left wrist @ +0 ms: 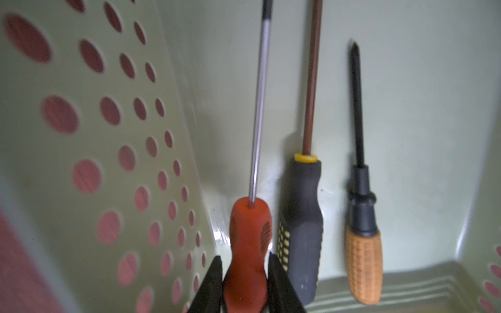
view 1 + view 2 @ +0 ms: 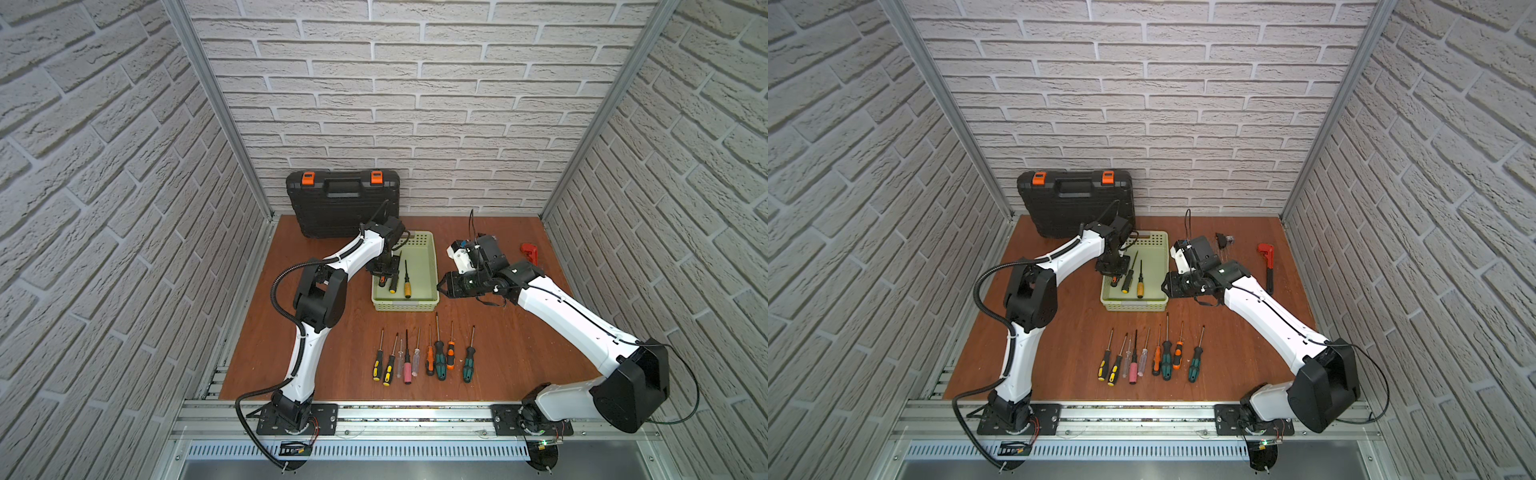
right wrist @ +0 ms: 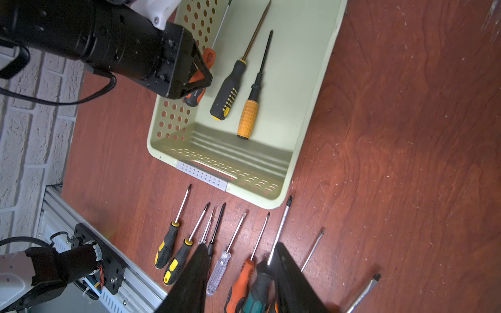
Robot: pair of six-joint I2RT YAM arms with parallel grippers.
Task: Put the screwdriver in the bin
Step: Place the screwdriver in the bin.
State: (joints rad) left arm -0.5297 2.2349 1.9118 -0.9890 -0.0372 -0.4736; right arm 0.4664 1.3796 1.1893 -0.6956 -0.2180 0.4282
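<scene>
Our left gripper [image 1: 244,258] grips the orange-handled screwdriver [image 1: 249,230] low inside the bin [image 1: 81,141]; we should open gently, then rise straight. Right gripper [image 3: 241,248] hangs empty, jaws apart.

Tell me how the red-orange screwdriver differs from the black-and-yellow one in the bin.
The red-orange screwdriver is clamped between the left gripper's jaws; the black-and-yellow screwdriver lies loose on the bin floor. The red-orange screwdriver's shaft is silvery, the black-and-yellow screwdriver's brownish. Both are inside the bin, shafts pointing the same way.
</scene>
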